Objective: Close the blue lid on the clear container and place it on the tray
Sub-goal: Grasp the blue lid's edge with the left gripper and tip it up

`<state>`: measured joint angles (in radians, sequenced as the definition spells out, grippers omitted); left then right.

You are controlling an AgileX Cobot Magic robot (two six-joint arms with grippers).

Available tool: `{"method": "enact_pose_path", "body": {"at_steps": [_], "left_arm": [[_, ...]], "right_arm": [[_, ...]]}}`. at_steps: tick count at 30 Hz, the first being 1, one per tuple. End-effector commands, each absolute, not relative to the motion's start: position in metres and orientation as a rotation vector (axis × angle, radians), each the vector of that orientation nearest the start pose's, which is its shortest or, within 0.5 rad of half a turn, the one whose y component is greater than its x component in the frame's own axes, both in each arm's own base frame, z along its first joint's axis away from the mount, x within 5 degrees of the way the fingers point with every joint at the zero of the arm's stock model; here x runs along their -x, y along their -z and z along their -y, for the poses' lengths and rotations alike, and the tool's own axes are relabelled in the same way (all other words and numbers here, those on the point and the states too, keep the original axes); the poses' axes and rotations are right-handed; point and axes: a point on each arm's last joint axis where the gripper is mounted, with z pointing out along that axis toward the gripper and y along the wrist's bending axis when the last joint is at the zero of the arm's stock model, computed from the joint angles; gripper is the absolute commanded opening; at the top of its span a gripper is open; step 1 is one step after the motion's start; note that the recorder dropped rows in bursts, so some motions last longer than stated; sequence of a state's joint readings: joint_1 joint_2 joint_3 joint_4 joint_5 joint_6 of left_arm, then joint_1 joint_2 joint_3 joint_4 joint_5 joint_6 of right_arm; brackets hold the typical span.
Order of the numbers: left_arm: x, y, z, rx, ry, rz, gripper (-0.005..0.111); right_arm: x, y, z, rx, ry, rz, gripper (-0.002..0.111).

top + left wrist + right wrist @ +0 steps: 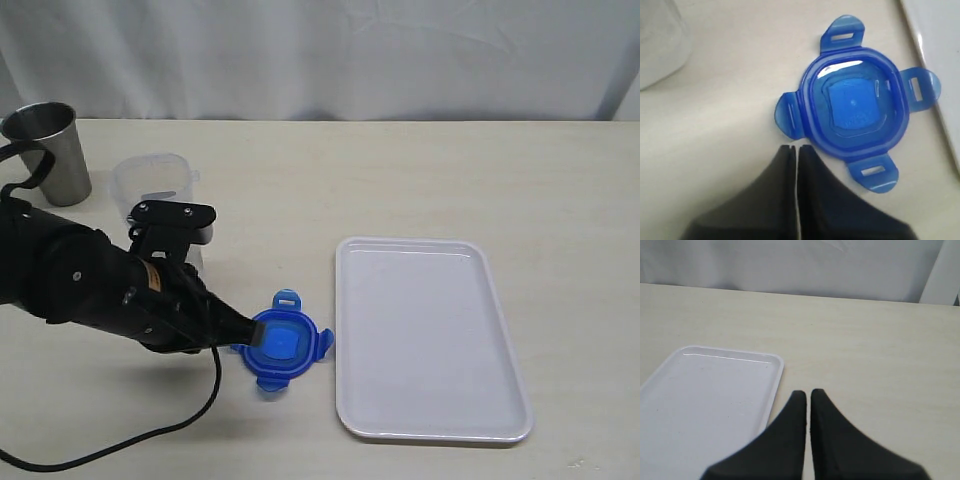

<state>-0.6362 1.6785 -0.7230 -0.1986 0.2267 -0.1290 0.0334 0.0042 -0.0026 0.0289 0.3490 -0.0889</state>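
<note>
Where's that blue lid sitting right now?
In the exterior view the blue lid lies on the table, just left of the tray, at the tip of the left gripper.

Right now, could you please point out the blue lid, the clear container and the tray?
blue lid (285,345), exterior view, its middle panel.
clear container (152,180), exterior view, upper part just inside the rim.
tray (430,340), exterior view, bare floor near its middle.

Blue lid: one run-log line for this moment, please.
blue lid: on table beside tray, unheld | left fingers: barely open, near lid | clear container: lidless | right fingers: shut
</note>
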Motion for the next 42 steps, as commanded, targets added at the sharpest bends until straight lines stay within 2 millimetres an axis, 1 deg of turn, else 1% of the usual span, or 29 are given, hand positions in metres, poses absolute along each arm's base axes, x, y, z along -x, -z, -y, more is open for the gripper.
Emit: {"method": "enact_pose_path", "body": {"at_steps": [1, 2, 3, 4, 8, 13, 19, 22, 27, 34, 36, 38, 39, 42], "left_arm": [[-0.235, -0.138, 0.171, -0.404, 0.354, -2.683, 0.030], [-0.235, -0.139, 0.172, -0.402, 0.356, -2.674, 0.036], [-0.236, -0.138, 0.172, -0.400, 0.357, -2.669, 0.040], [-0.236, -0.138, 0.172, -0.400, 0.357, -2.669, 0.041], [-0.237, -0.131, 0.173, -0.377, 0.357, -2.688, 0.040], [-0.243, -0.118, 0.176, -0.366, 0.345, -2.697, 0.040], [-0.260, -0.116, 0.189, -0.377, 0.349, -2.715, 0.040], [-0.263, -0.112, 0.193, -0.387, 0.340, -2.744, 0.040], [-0.261, -0.108, 0.192, -0.372, 0.338, -2.782, 0.040], [-0.262, -0.109, 0.195, -0.340, 0.363, -2.759, 0.040], [-0.260, -0.110, 0.201, -0.359, 0.374, -2.732, 0.036], [-0.258, -0.111, 0.207, -0.377, 0.385, -2.712, 0.024], [-0.257, -0.111, 0.207, -0.376, 0.387, -2.713, 0.020], [-0.257, -0.111, 0.207, -0.374, 0.387, -2.716, 0.015]], "right_arm": [[-0.053, -0.182, -0.003, 0.103, 0.017, -1.826, 0.004], [-0.053, -0.182, -0.003, 0.103, 0.017, -1.826, 0.004], [-0.053, -0.182, -0.003, 0.103, 0.017, -1.826, 0.004], [-0.053, -0.182, -0.003, 0.103, 0.017, -1.826, 0.004], [-0.053, -0.182, -0.003, 0.103, 0.017, -1.826, 0.004], [-0.053, -0.182, -0.003, 0.103, 0.017, -1.826, 0.004], [-0.053, -0.182, -0.003, 0.103, 0.017, -1.826, 0.004], [-0.053, -0.182, -0.003, 0.103, 0.017, -1.826, 0.004], [-0.053, -0.182, -0.003, 0.103, 0.017, -1.826, 0.004], [-0.053, -0.182, -0.003, 0.103, 0.017, -1.826, 0.004], [-0.053, -0.182, -0.003, 0.103, 0.017, -1.826, 0.004], [-0.053, -0.182, -0.003, 0.103, 0.017, -1.826, 0.004], [-0.053, -0.182, -0.003, 0.103, 0.017, -1.826, 0.004], [-0.053, -0.182, -0.003, 0.103, 0.017, -1.826, 0.004]]}}
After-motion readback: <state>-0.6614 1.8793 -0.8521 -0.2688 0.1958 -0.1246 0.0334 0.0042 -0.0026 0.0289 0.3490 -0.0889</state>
